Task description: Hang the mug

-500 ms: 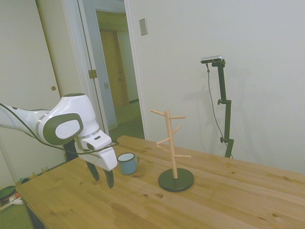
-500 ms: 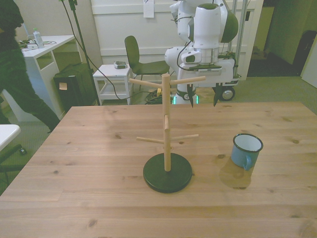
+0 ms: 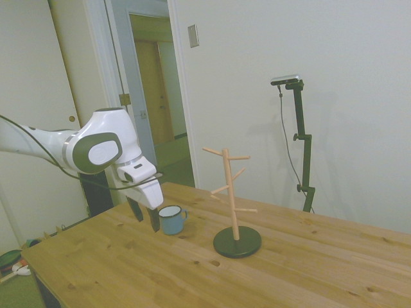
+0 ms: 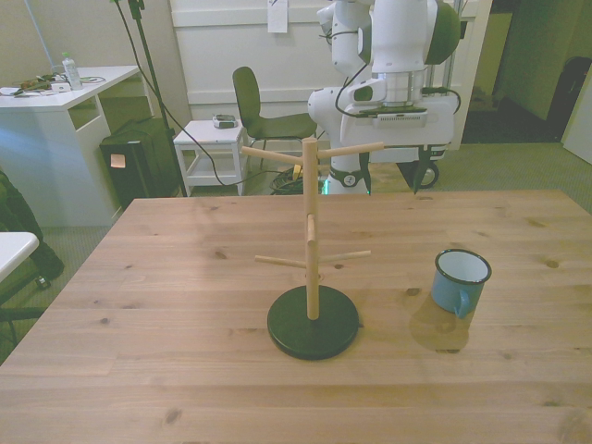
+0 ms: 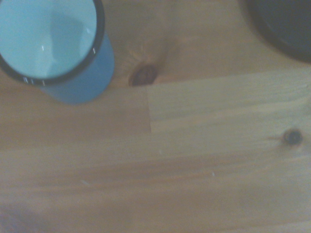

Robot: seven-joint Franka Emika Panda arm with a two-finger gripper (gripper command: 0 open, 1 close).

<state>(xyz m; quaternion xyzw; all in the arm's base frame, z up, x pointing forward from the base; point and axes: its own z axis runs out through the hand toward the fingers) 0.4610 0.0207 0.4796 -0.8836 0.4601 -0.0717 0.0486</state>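
Observation:
The light-blue mug [image 3: 171, 220] stands upright on the wooden table [image 3: 289, 269], handle toward the peg stand. In the front view the mug [image 4: 460, 282] is at the right, well apart from the wooden peg stand [image 4: 311, 242] on its dark round base [image 4: 313, 321]. My gripper [image 3: 146, 215] hangs open and empty just left of the mug in the side view, fingertips well above the table. In the front view the gripper [image 4: 392, 174] is near the table's far edge. The wrist view shows the mug's white inside [image 5: 48, 39] from above and the base's edge [image 5: 286, 24].
The peg stand [image 3: 232, 196] rises to the right of the mug in the side view, its pegs bare. Beyond the table in the front view are a chair [image 4: 264, 116], a white desk [image 4: 65, 102] and a dark-clothed person [image 4: 17, 227] at the left edge.
My gripper has risen a little and moved closer to the mug, still open. The person at the front view's left has moved mostly out of view.

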